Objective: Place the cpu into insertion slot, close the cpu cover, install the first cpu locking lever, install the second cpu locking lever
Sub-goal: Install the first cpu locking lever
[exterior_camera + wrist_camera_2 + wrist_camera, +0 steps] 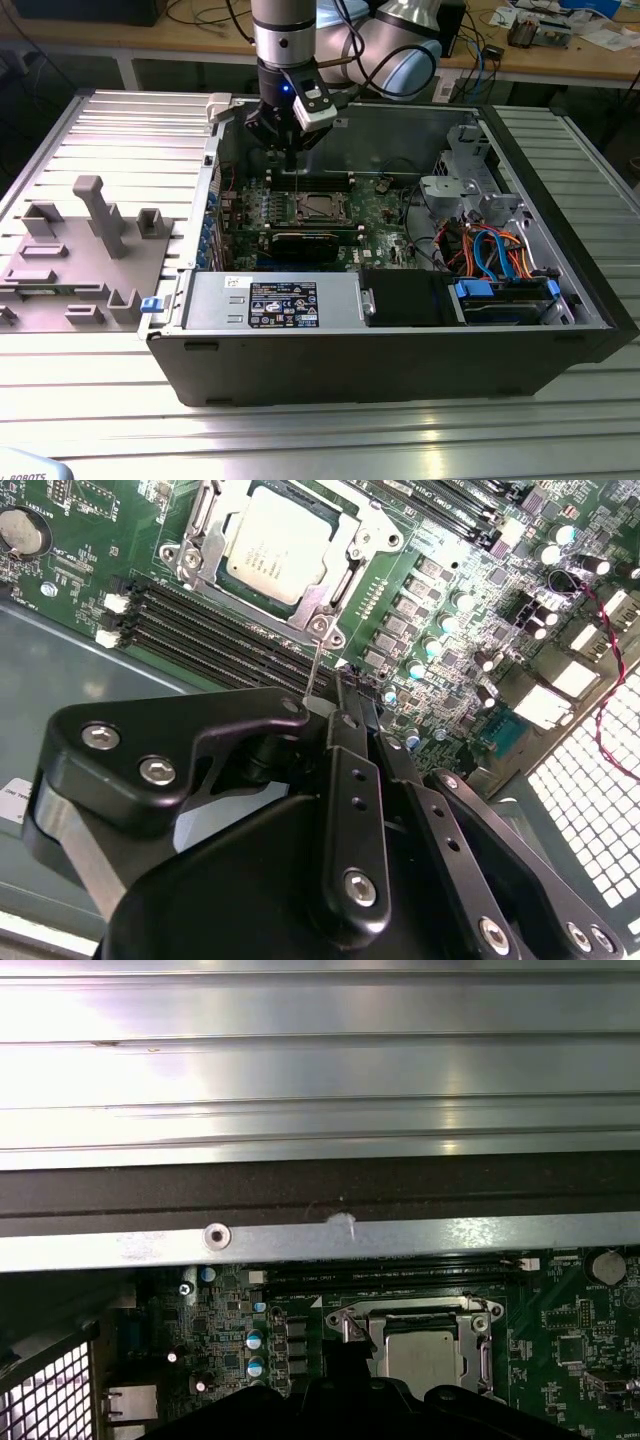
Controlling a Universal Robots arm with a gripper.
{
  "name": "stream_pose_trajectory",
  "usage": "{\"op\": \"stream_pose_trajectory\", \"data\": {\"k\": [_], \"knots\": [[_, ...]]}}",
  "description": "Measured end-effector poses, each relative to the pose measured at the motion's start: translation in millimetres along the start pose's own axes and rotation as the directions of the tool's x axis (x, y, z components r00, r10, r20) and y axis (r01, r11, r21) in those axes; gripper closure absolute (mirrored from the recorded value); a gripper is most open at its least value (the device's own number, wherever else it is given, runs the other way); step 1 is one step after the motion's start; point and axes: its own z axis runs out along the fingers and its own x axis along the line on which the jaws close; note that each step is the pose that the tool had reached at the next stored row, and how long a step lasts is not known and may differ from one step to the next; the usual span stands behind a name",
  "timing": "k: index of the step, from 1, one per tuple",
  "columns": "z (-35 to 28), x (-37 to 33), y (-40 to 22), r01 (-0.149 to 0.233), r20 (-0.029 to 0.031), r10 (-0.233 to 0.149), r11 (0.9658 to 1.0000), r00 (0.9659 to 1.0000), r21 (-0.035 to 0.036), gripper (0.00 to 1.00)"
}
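Exterior view – ribbed metal table point(90, 130) under computer case point(400, 350)

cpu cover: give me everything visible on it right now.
The cpu cover is a silvery metal frame with a square window, lying closed and flat over the insertion slot on the green motherboard. The cpu, pale metal-faced, shows through the window, seated under it. Screws sit at the frame's corners. A thin wire lever rises from its near edge toward the gripper, which hangs above, apart from the cover.
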Motion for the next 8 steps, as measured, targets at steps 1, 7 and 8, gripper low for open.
{"op": "stream_pose_trajectory", "data": {"k": [1,7,8], "knots": [[0.0,0.0,0.0,0.0,0.0,0.0,1.0,1.0,0.0,0.89],[0.6,-0.5,0.3,0.0,0.0002,0.0,1.0,1.0,-0.0002,0.89],[0.6,-1.0,0.7,0.0,0.0,0.0,1.0,1.0,0.0003,0.89]]}}
